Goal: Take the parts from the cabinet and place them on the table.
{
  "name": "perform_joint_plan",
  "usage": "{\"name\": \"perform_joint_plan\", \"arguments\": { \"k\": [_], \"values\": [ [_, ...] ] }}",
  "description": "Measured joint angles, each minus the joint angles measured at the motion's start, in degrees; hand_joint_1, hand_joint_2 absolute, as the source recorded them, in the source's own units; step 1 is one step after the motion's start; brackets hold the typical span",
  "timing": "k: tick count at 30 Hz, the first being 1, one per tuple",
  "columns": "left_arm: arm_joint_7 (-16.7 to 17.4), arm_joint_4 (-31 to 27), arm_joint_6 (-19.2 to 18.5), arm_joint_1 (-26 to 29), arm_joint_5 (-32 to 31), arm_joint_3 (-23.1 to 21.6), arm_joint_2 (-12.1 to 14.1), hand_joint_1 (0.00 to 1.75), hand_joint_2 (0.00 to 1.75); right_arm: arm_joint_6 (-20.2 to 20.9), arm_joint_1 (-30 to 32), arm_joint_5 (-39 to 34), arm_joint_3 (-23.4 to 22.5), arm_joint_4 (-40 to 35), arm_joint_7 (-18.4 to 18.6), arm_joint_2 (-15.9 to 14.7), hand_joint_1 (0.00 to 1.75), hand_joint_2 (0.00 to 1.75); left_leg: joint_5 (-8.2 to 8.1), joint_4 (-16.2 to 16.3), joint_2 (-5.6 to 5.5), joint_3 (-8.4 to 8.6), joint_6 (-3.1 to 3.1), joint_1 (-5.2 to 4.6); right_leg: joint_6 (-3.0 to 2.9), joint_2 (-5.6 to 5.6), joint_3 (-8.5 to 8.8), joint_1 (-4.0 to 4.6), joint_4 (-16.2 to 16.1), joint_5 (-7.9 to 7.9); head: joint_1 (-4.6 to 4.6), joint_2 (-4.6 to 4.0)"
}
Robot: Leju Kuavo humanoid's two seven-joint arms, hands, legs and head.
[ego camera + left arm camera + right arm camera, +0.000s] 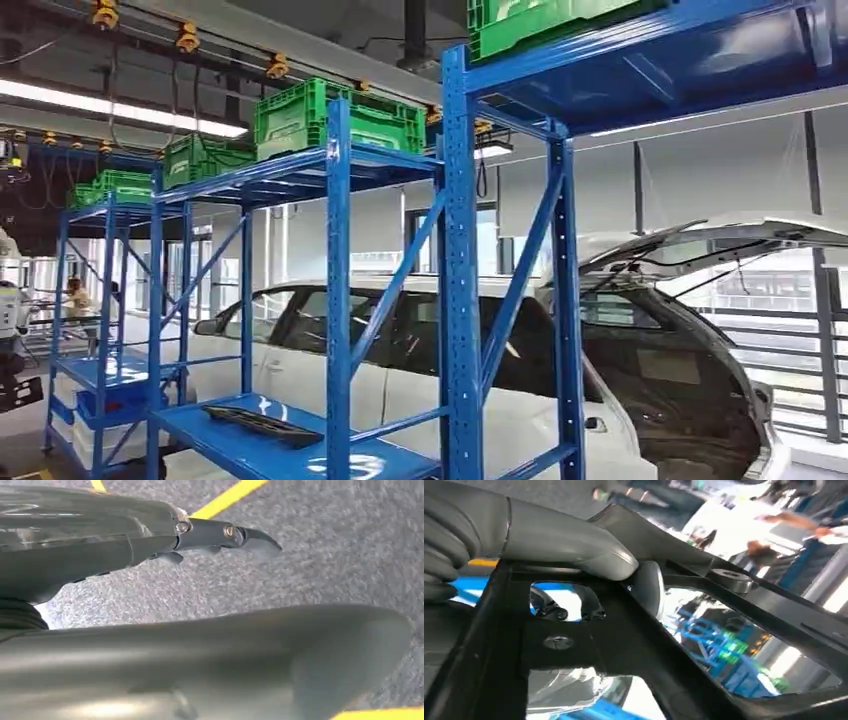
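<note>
My right hand (549, 535) grips a black plastic frame part (634, 645) with large cut-outs; the grey thumb lies over its upper bar and a finger shows through the opening. My left hand (210, 650) hangs over the grey floor with its thumb and a dark finger (230, 534) apart and nothing between them. In the head view another long black part (262, 424) lies on the low shelf of the blue cabinet rack (455, 300).
Green crates (340, 117) stand on top of the blue racks. A white car (560, 400) with its tailgate raised is parked behind them. A person (75, 300) stands far off at the left. Yellow lines (227, 497) mark the floor.
</note>
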Motion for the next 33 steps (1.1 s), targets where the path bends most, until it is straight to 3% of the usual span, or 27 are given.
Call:
{"name": "perform_joint_plan", "arguments": {
  "k": [2, 3, 4, 6, 7, 8, 9, 12, 13, 14, 15, 17, 18, 19, 20, 21, 22, 23, 25, 27, 28, 29, 30, 31, 33],
  "values": [
    [0.0, 0.0, 0.0, -0.3, -0.3, 0.0, 0.0, 0.00, 0.00, 0.3, -0.1, 0.0, 0.5, 0.1, 0.0, -0.2, 1.75, 1.75, -3.41, 8.8, 0.93, -4.09, -0.54, 0.32, 0.02, -1.63, -0.07, 0.05, 0.0, -0.07, 0.00, 0.00],
    [0.0, 0.0, -0.1, -0.3, -0.4, 0.0, -0.2, 0.00, 0.00, 0.4, -0.3, 0.1, 0.9, 0.3, 0.2, -0.2, 1.75, 1.75, -3.27, 10.2, 1.10, -4.63, -0.76, 0.54, 0.08, -2.37, -0.05, 0.04, 0.1, -0.12, 0.00, 0.00],
    [0.0, 0.0, -0.1, -0.2, -0.6, 0.0, -0.3, 0.00, 0.00, 0.6, -0.6, 0.3, 1.4, 0.5, 0.4, -0.2, 1.75, 1.75, -1.98, 8.7, 1.27, -3.74, -0.93, 0.76, 0.19, -2.93, 0.02, 0.02, 0.1, -0.19, 0.00, 0.00],
    [-0.1, 0.0, -0.1, -0.2, -0.8, -0.1, -0.3, 0.00, 0.00, 1.2, -1.7, 0.7, 2.6, 1.0, 1.1, -0.4, 1.75, 1.75, 3.14, -1.4, 2.24, 1.55, -1.09, 0.99, 0.66, -4.11, 0.27, -0.12, 0.2, -0.50, 0.00, 0.00],
    [-0.2, 0.0, 0.0, -0.4, -0.9, -0.1, -0.4, 0.00, 0.00, 1.3, -2.5, 0.8, 3.2, 1.3, 1.5, -0.4, 1.75, 1.75, 5.01, -6.5, 4.39, 4.36, -1.08, 0.97, 1.03, -4.54, 0.50, 0.04, 0.4, -0.73, 0.00, 0.00],
    [-0.2, 0.1, 0.0, -0.8, -0.9, -0.2, -0.6, 0.00, 0.00, 1.5, -3.2, 0.9, 4.0, 1.6, 1.9, -0.5, 1.75, 1.75, 4.12, -7.6, 5.64, 4.76, -0.79, 0.25, 1.38, -4.98, 0.44, 0.45, 0.5, -0.94, 0.00, 0.00],
    [-0.1, 0.1, 0.0, -1.0, -1.0, -0.2, -0.7, 0.00, 0.00, 1.7, -4.1, 1.0, 4.7, 1.9, 2.4, -0.5, 1.75, 1.75, 4.40, -7.5, 4.90, 4.48, -0.12, 0.42, 1.58, -5.30, 0.42, 0.53, 0.6, -0.93, -0.02, 0.00],
    [-0.1, 0.3, -0.1, -0.9, -1.8, -0.6, -1.4, 0.00, 0.00, 2.1, -6.6, 0.2, 7.1, 3.1, 3.3, -0.5, 1.75, 1.75, 4.51, -7.4, 3.30, 4.03, 0.97, 0.13, 2.52, -6.68, 0.79, 0.26, 0.3, -0.97, -0.02, 0.00],
    [-0.1, 0.4, -0.1, -0.9, -2.0, -0.7, -1.6, 0.00, 0.00, 2.2, -7.3, 0.0, 7.7, 3.5, 3.5, -0.5, 1.75, 1.75, 4.77, -7.6, 2.95, 4.11, 1.38, 0.43, 3.03, -5.08, 0.76, -0.05, 0.8, -1.80, 0.00, 0.00],
    [0.0, 0.4, -0.1, -1.0, -2.1, -1.0, -1.8, 0.00, 0.00, 2.3, -8.0, -0.2, 8.3, 3.9, 3.7, -0.5, 1.75, 1.75, 4.86, -7.6, 2.51, 3.98, 1.73, 0.45, 2.98, -2.38, -0.20, -0.08, 3.0, -3.66, 0.00, 0.00],
    [0.0, 0.5, 0.0, -1.2, -2.4, -1.2, -2.0, 0.00, 0.00, 2.4, -8.5, -0.5, 9.0, 4.4, 3.8, -0.5, 1.75, 1.75, 4.93, -7.6, 1.99, 3.89, 2.06, 0.41, 2.87, -1.22, -2.11, -0.03, 7.3, -6.15, 0.00, 0.00],
    [0.1, 0.5, 0.3, -1.2, -2.6, -1.6, -2.4, 0.00, 0.00, 2.8, -9.4, -1.2, 10.3, 5.6, 4.2, -0.5, 1.75, 1.75, 5.02, -7.6, 0.74, 3.77, 2.29, 0.10, 2.71, -0.69, -6.78, 0.07, 17.3, -10.11, 0.00, 0.00],
    [0.3, 0.5, 0.4, -1.2, -2.6, -1.6, -2.5, 0.00, 0.00, 3.0, -9.7, -1.6, 10.9, 6.1, 4.3, -0.4, 1.75, 1.75, 5.05, -7.6, 0.06, 3.77, 2.35, -0.05, 2.56, -0.63, -8.13, 0.09, 19.8, -10.31, -0.02, 0.00],
    [0.4, 0.5, 0.5, -1.2, -2.7, -1.7, -2.6, 0.00, 0.00, 3.0, -10.0, -1.9, 11.7, 6.4, 4.5, -0.3, 1.75, 1.75, 5.06, -7.5, -0.68, 3.80, 2.35, -0.18, 2.32, -0.57, -8.14, 0.21, 19.2, -9.04, -0.02, 0.00],
    [0.5, 0.5, 0.7, -1.2, -2.8, -1.8, -2.7, 0.00, 0.00, 3.2, -10.4, -2.1, 12.2, 6.8, 4.6, -0.1, 1.75, 1.75, 5.07, -7.5, -1.44, 3.89, 2.37, -0.27, 2.00, -0.40, -6.74, 0.36, 15.9, -6.50, -0.02, 0.00],
    [0.7, 0.5, 1.1, -1.2, -2.9, -1.9, -2.8, 0.00, 0.00, 3.3, -10.9, -2.3, 12.8, 7.0, 4.7, 0.1, 1.75, 1.75, 5.07, -7.5, -2.25, 4.03, 2.36, -0.41, 1.58, 0.15, -4.50, 0.53, 10.6, -3.34, -0.02, 0.00],
    [0.9, 0.5, 1.4, -1.2, -2.9, -2.0, -2.9, 0.00, 0.00, 3.3, -11.3, -2.5, 13.4, 7.2, 4.7, 0.4, 1.75, 1.75, 5.07, -7.5, -2.92, 4.18, 2.35, -0.45, 0.95, 1.65, -2.30, 0.59, 5.3, -0.47, 0.00, 0.00],
    [1.1, 0.7, 1.6, -1.3, -2.8, -2.1, -3.7, 0.00, 0.00, 3.2, -11.6, -2.8, 13.9, 7.3, 4.7, 0.5, 1.75, 1.75, 5.11, -7.5, -3.37, 3.92, 2.27, -0.35, 0.25, 4.95, -1.18, 0.53, 2.7, -0.06, 0.00, 0.00],
    [1.2, 0.7, 2.1, -1.5, -2.6, -2.1, -3.7, 0.00, 0.00, 2.8, -11.7, -3.2, 14.9, 7.5, 4.7, 1.3, 1.75, 1.75, 5.46, -7.3, -4.72, 3.14, 1.68, -0.05, 0.56, 4.29, -1.07, 0.71, 1.5, -0.09, 0.00, 0.04],
    [1.5, 0.8, 2.2, -1.1, -2.5, -2.1, -3.9, 0.00, 0.00, 2.5, -11.7, -3.5, 15.7, 7.6, 4.8, 2.0, 1.75, 1.75, 5.89, -7.6, -6.03, 2.82, 0.99, 0.01, 0.44, 3.16, -1.11, 0.64, 1.3, 0.00, -0.02, 0.02],
    [1.7, 0.8, 2.2, -1.1, -2.4, -2.1, -4.0, 0.00, 0.00, 2.3, -11.7, -3.8, 16.0, 7.6, 4.8, 2.6, 1.75, 1.75, 5.39, -7.3, -5.73, 2.72, 0.95, 0.02, 0.08, 2.08, -0.71, -0.17, 0.4, 0.39, -0.02, 0.02],
    [1.7, 1.0, 2.3, -1.1, -2.3, -2.1, -4.3, 0.00, 0.00, 2.2, -11.5, -3.8, 16.2, 7.6, 4.9, 2.9, 1.75, 1.75, 4.30, -6.1, -3.02, 2.18, 0.74, -0.47, -0.15, 1.59, -0.53, -0.06, 0.2, 0.45, 0.00, 0.00],
    [1.7, 1.0, 2.3, -1.3, -2.1, -2.1, -4.4, 0.00, 0.00, 2.1, -11.4, -3.9, 16.4, 7.5, 4.8, 3.1, 1.75, 1.75, 2.23, -2.7, -0.83, 0.57, 0.32, -0.37, -0.21, 0.78, -0.46, 0.00, 0.2, 0.42, 0.00, 0.00],
    [1.8, 1.0, 2.3, -1.5, -1.9, -2.1, -4.4, 0.00, 0.00, 2.0, -10.9, -3.9, 16.5, 7.5, 4.8, 3.2, 1.75, 1.75, -0.14, 2.3, 0.37, -1.87, -0.06, -0.07, -0.21, -0.19, -0.45, 0.09, 0.2, 0.38, 0.00, 0.00],
    [1.9, 1.0, 2.1, -1.6, -1.9, -2.1, -4.7, 0.00, 0.00, 1.9, -10.2, -3.8, 16.8, 7.6, 4.8, 3.3, 1.75, 1.75, -2.63, 10.1, 1.09, -5.59, -0.64, 0.38, -0.14, -1.87, -0.46, 0.14, 0.2, 0.25, 0.00, 0.00]
  ]
}}
